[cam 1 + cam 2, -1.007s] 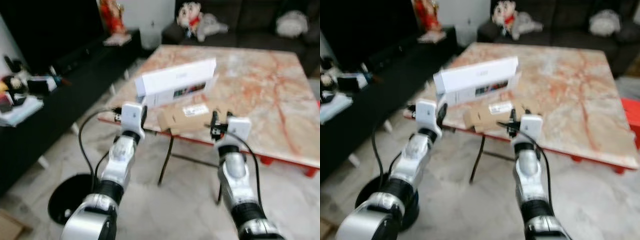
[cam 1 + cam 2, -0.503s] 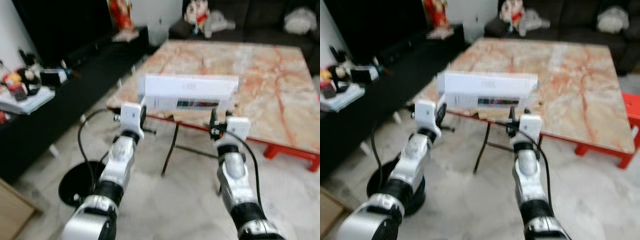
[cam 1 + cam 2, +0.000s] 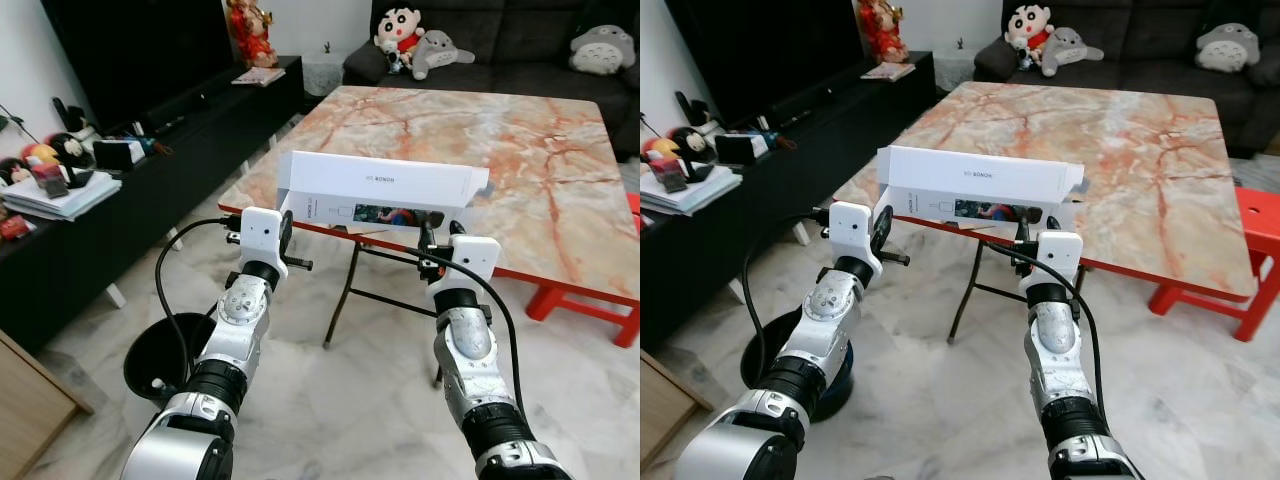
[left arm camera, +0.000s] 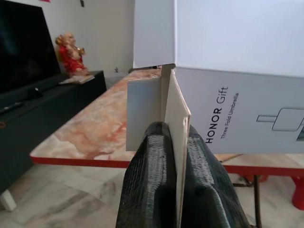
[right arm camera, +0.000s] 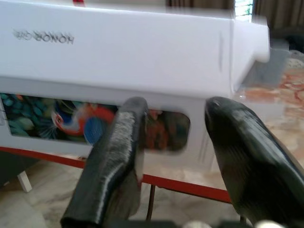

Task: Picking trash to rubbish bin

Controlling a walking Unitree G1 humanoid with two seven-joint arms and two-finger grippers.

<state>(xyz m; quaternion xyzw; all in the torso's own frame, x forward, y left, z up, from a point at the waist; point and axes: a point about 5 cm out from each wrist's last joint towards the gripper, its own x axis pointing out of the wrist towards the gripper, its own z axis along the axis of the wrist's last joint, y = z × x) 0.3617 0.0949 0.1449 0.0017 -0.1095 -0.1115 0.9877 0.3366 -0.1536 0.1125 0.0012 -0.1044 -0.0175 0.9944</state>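
Note:
A long white carton (image 3: 380,185) printed "HONOR" hangs level in front of me, over the near edge of the marble table (image 3: 520,130). My left gripper (image 4: 175,142) is shut on the thin end flap (image 4: 178,114) at the carton's left end. My right gripper (image 5: 175,137) is open under the carton's right end, its two fingers (image 5: 118,147) spread in front of the colourful printed side. The black round rubbish bin (image 3: 160,358) stands on the floor below and left of my left arm.
A black low cabinet (image 3: 90,230) with books and small items runs along the left. Plush toys (image 3: 405,35) lie on the dark sofa behind the table. The table's folding legs (image 3: 345,300) stand ahead of me. A red stool (image 3: 1260,230) is at the right.
The carton has come toward me and turned level between my grippers. The brown cardboard under it has gone from sight. The view has shifted and sharpened, and the bin shows more fully.

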